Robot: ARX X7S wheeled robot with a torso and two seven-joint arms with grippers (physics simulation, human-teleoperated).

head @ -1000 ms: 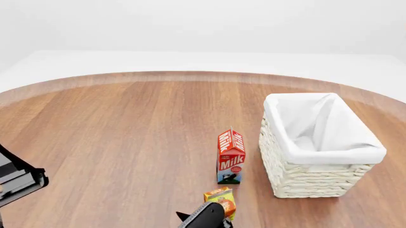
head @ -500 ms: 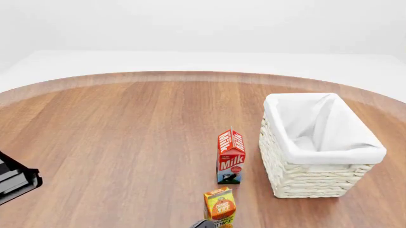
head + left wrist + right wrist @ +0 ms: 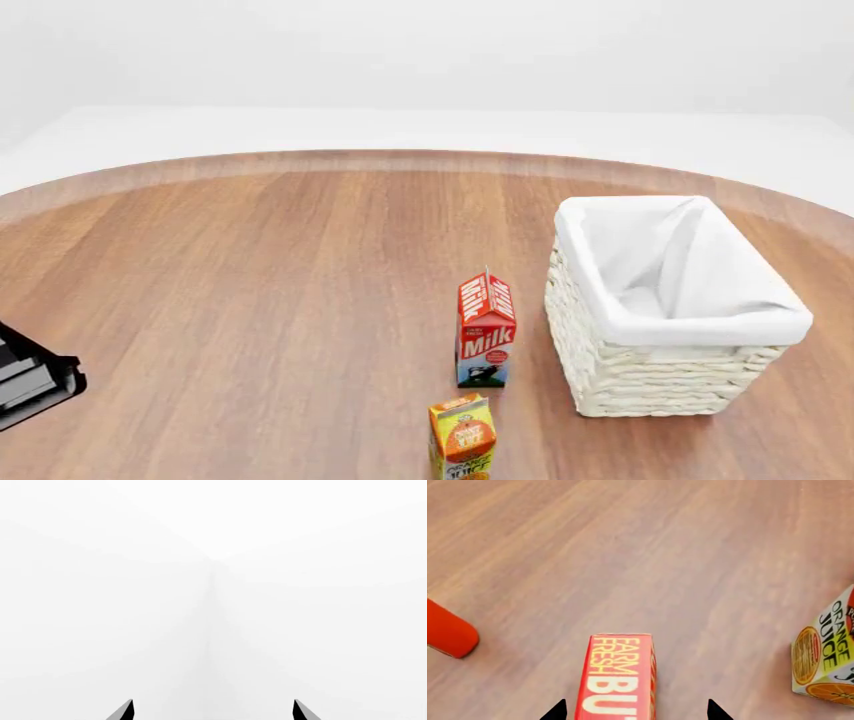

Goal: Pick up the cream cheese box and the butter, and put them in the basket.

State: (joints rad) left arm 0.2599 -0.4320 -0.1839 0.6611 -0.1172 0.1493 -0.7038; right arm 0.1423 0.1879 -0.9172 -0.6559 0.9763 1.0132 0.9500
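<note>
While the right gripper (image 3: 635, 711) fingers straddle the butter (image 3: 618, 677) still apart, closing off-centre could topple it; left gripper (image 3: 212, 711) fingers are apart too.

Both grippers' fingers (image 3: 554, 712) spread wide

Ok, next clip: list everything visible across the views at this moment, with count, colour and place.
basket: 1, white wicker with white cloth liner, on the table at the head view's right.
milk carton: 1, red, upright just left of the basket.
orange juice carton: 1, orange and yellow, upright nearer the robot than the milk carton.
butter: 1, red-orange box with yellow lettering, on the table, seen only in the right wrist view.
red object: 1, rounded end, cut off at the frame edge; cannot tell what it is.
table: 1, brown wood.
cream cheese box: not in any view.
left end effector: black tips apart, facing blank white.
right end effector: black tips apart, either side of the butter.
</note>
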